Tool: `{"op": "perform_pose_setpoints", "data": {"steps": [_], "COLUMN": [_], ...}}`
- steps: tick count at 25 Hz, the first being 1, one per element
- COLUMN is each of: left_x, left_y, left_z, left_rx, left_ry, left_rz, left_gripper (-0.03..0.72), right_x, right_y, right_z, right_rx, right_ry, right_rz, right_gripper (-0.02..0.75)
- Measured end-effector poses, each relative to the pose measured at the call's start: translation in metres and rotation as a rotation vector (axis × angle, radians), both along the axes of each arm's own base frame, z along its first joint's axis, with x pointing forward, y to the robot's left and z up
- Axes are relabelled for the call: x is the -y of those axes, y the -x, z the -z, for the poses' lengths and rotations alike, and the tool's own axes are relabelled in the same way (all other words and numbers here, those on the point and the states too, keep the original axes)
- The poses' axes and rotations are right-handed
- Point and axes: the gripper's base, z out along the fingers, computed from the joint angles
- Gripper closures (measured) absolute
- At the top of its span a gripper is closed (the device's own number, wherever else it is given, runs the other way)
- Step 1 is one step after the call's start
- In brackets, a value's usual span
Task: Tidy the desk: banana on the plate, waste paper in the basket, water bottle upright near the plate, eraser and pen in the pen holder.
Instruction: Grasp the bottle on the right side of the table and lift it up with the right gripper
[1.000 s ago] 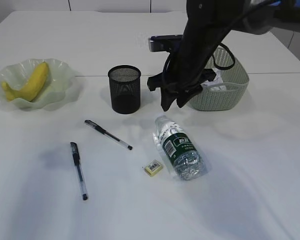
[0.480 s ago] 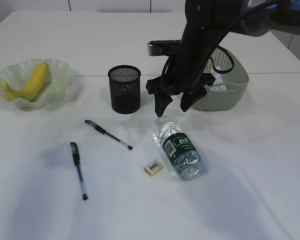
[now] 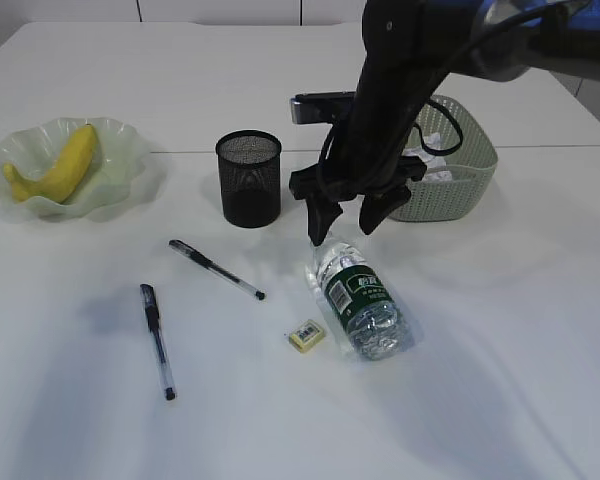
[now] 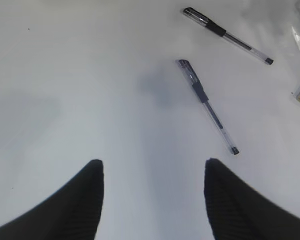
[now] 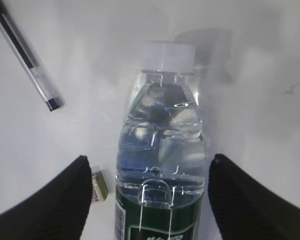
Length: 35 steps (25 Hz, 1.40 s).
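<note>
Right gripper [image 3: 342, 222]: jaws apart, empty, straddling above the neck of the clear plastic water bottle with dark green label [image 3: 358, 297], which lies on the white desk [image 3: 500, 330]. Step: bottle pickup. Next: descend, close, stand it near the pale-green ruffled glass plate [image 3: 120, 160].

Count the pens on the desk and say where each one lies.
2. One pen lies in front of the pen holder, beside the water bottle. The other pen lies nearer the front edge, to its left. None looks hidden.
</note>
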Motion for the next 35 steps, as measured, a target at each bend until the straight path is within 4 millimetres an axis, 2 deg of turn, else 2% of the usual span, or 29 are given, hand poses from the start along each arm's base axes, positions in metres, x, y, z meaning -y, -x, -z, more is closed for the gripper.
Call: {"op": "perform_pose_setpoints", "data": {"steps": [5, 18, 35], "left_x": [0.0, 0.0, 0.0], "left_y": [0.0, 0.0, 0.0], "left_z": [0.0, 0.0, 0.0], "left_rx": [0.0, 0.0, 0.002], "left_ry": [0.0, 0.0, 0.0], "left_rz": [0.0, 0.0, 0.0], "left_gripper": [0.234, 0.234, 0.234], "right_x": [-0.005, -0.007, -0.008], "right_y": [-0.001, -0.003, -0.003], "right_z": [0.018, 0.044, 0.049], "right_rx": [-0.034, -0.084, -0.097], "right_ry": [0.015, 0.042, 0.036], "right_rz": [-0.009, -0.004, 0.003], "right_gripper": [0.2, 0.197, 0.221]}}
